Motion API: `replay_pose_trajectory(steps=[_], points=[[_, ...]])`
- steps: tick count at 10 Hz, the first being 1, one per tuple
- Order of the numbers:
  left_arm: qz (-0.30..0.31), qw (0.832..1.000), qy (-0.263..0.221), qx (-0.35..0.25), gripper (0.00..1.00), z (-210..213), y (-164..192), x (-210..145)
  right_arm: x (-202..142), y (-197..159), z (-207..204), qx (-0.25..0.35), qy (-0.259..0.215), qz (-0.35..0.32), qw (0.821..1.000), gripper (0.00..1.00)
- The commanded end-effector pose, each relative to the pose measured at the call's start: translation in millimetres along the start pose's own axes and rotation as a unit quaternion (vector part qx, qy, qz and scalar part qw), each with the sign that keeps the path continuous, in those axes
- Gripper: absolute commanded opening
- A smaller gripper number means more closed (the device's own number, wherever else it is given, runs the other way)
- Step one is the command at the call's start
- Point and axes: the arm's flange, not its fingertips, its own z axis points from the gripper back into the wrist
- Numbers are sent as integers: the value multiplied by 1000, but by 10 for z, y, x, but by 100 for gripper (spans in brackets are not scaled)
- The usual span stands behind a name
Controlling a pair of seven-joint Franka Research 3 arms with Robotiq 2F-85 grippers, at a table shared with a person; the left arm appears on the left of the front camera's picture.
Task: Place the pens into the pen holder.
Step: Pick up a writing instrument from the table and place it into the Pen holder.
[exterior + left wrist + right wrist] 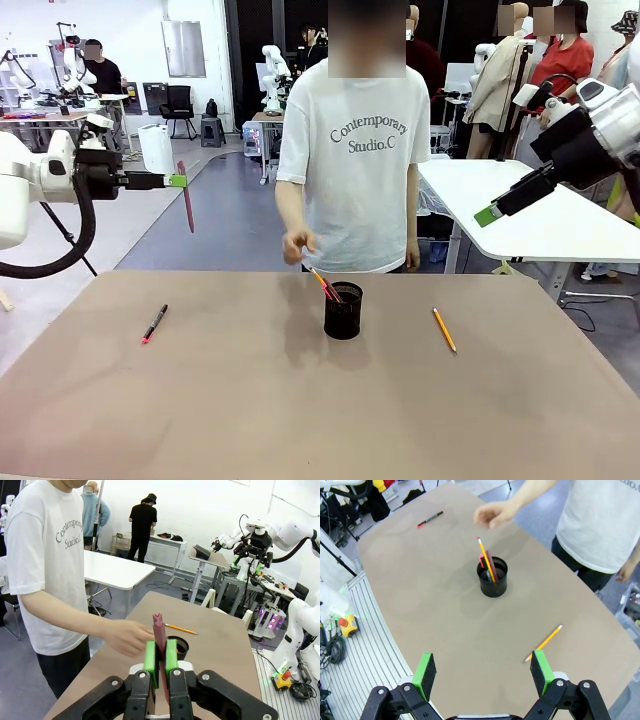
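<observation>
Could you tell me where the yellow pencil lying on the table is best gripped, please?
Grip its mid-shaft from straight above, closing across its length: the pencil lies flat on the table, clear on both sides. The open right hand is nearest.

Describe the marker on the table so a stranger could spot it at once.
Start at the brown table; find the black mesh holder near its middle. Left of it, from the robot's side, the marker lies alone. It is black with pink-red ends; the pencil on the other side is yellow.

pens (325, 285) in pen holder (343, 312), marker (154, 324) left, pencil (444, 329) right
</observation>
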Motion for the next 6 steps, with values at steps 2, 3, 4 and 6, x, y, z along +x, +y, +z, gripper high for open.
replay_pose_trajectory(steps=[2, 3, 4, 6], points=[[-1, 1000, -1, 0, 0, 4, -4, 15, 22, -10, -6, 8, -12, -2, 1000, 100], [-1, 1000, -1, 0, 0, 4, -4, 15, 22, -10, -6, 8, -12, -2, 1000, 100], [-1, 1000, -1, 0, 0, 4, -4, 15, 22, -10, -6, 8, -12, -2, 1000, 100], [-1, 1000, -1, 0, 0, 4, -4, 15, 22, -10, -6, 8, -12, -2, 1000, 100]])
